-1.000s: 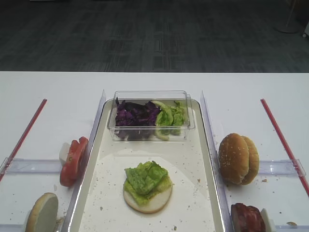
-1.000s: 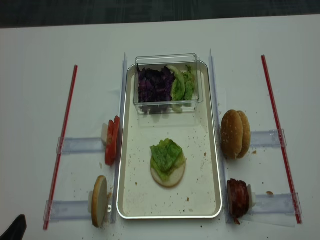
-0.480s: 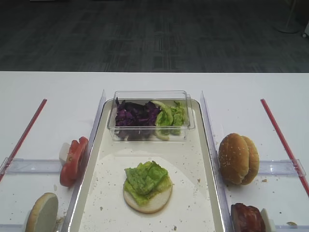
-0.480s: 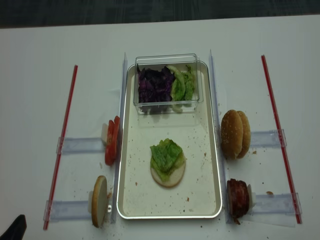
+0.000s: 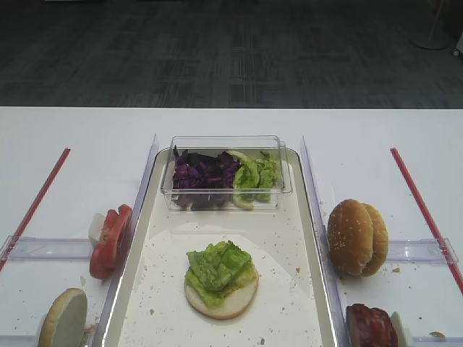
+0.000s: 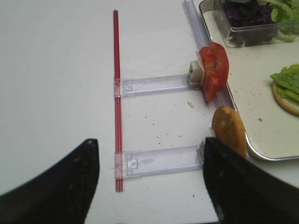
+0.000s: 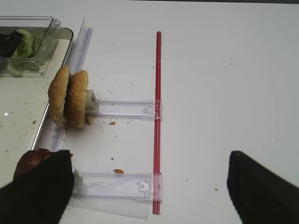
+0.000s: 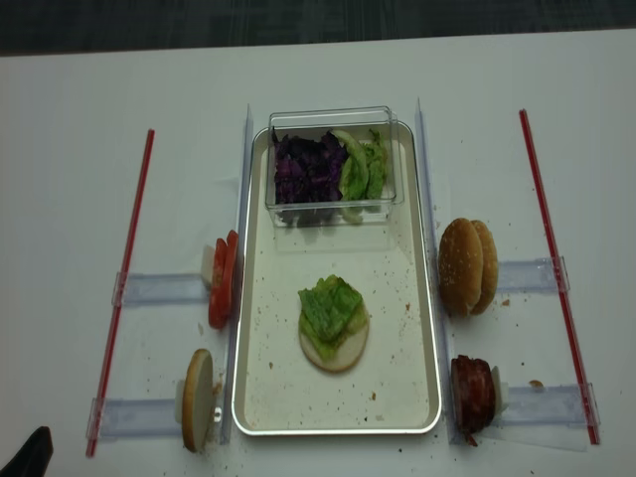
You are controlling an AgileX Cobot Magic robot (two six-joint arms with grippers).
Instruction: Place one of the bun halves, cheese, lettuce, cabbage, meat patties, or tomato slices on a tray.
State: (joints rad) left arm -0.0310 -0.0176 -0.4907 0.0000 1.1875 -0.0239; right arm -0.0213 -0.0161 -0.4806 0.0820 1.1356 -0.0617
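Note:
A bun half (image 5: 230,302) lies cut face up on the cream tray (image 5: 286,238), with lettuce (image 5: 217,266) stacked on it. More lettuce (image 5: 255,176) and purple cabbage (image 5: 202,173) fill a clear tub at the tray's far end. Left of the tray stand tomato slices (image 6: 214,69) and one bun half (image 6: 229,135) on edge. To its right stand two bun halves (image 7: 69,98) and the meat patties (image 8: 471,391). No cheese shows. My left gripper (image 6: 149,179) hangs open above the left holders. My right gripper (image 7: 149,186) is open above the right holders, holding nothing.
Clear plastic holder strips (image 7: 122,109) run from the tray's sides to red rods (image 7: 158,116) on both sides of the white table. Upright clear guards (image 5: 309,181) line the tray's long edges. Crumbs speckle the tray and table.

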